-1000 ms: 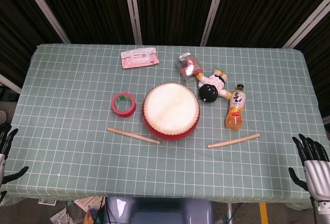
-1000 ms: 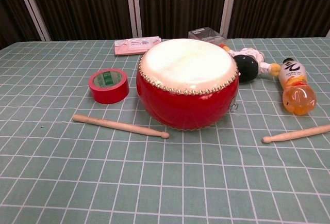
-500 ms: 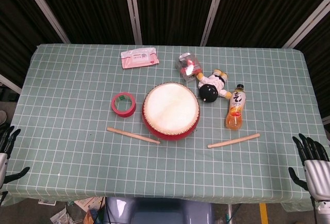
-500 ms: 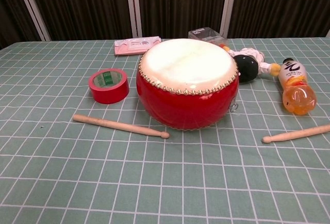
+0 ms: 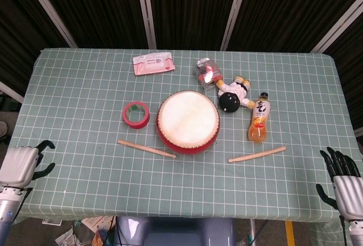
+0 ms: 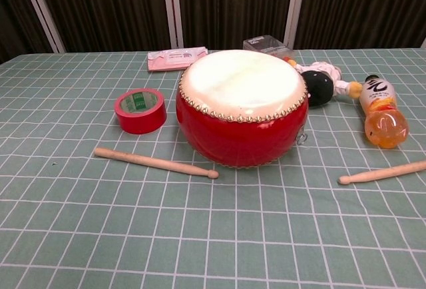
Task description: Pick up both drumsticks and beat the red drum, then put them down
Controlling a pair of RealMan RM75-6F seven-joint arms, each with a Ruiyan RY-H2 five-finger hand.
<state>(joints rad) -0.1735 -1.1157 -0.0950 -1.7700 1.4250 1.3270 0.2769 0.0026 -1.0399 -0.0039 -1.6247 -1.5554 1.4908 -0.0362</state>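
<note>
The red drum (image 5: 188,121) (image 6: 241,106) with a pale skin stands mid-table. One wooden drumstick (image 5: 146,148) (image 6: 155,162) lies in front of it to the left. The other drumstick (image 5: 257,155) (image 6: 382,172) lies to the front right. My left hand (image 5: 22,164) hovers at the table's left front corner, fingers apart, holding nothing. At the right front edge my right hand (image 5: 342,181) is also empty with fingers spread. Both hands are far from the sticks, and neither shows in the chest view.
A red tape roll (image 5: 136,114) (image 6: 140,110) sits left of the drum. Behind it lie a wipes pack (image 5: 153,64) (image 6: 176,58), a clear box (image 5: 207,72), a plush doll (image 5: 233,96) (image 6: 319,82) and an orange drink bottle (image 5: 258,117) (image 6: 381,110).
My left hand has sunk slightly and moved inward over the table's left front corner. The right hand has barely shifted. Drum and sticks lie unmoved.
</note>
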